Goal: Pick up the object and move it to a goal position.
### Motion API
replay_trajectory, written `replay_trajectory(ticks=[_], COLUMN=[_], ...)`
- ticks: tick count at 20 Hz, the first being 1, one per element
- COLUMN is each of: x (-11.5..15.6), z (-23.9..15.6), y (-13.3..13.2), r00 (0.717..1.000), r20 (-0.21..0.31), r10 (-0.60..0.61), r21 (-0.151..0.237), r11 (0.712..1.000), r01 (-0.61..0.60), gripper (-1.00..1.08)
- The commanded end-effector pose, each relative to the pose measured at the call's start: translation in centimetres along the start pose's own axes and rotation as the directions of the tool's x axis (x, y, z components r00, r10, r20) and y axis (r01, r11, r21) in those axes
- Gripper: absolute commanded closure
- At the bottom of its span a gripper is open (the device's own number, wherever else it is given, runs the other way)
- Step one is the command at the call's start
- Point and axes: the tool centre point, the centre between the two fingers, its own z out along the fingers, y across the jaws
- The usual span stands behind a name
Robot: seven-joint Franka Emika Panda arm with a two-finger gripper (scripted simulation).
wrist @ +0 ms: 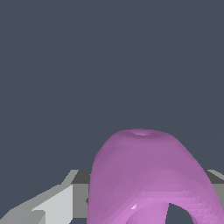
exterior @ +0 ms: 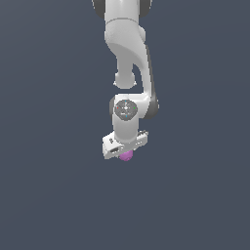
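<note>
The object is a tiny pinkish-purple lump that peeks out below my white gripper in the exterior view. In the wrist view the object fills the near part of the picture as a rounded purple dome, set between the grey fingers. The gripper looks shut on the object, with the fingers on both sides of it. Its prongs are in view. I cannot tell how far the object is above the floor.
A plain dark grey-blue surface lies all around. The white arm comes down from the top of the exterior view. No other objects show, and no goal marker shows.
</note>
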Motion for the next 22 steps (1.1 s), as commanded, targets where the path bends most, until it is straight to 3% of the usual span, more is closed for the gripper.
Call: replay_trajectory(ticks=[1, 13, 22], x=[-0.4, -2.4, -2.7], z=[-0.7, -4.0, -5.0], y=[-2.2, -12.7, -15.7], r00=[1.000, 1.000, 1.000], r20=[-0.001, -0.001, -0.001], r10=[-0.001, -0.001, -0.001], r21=[0.000, 0.000, 0.000], r11=[1.000, 1.000, 1.000], r01=[0.001, 0.001, 0.001], gripper=[1.08, 1.08, 1.08])
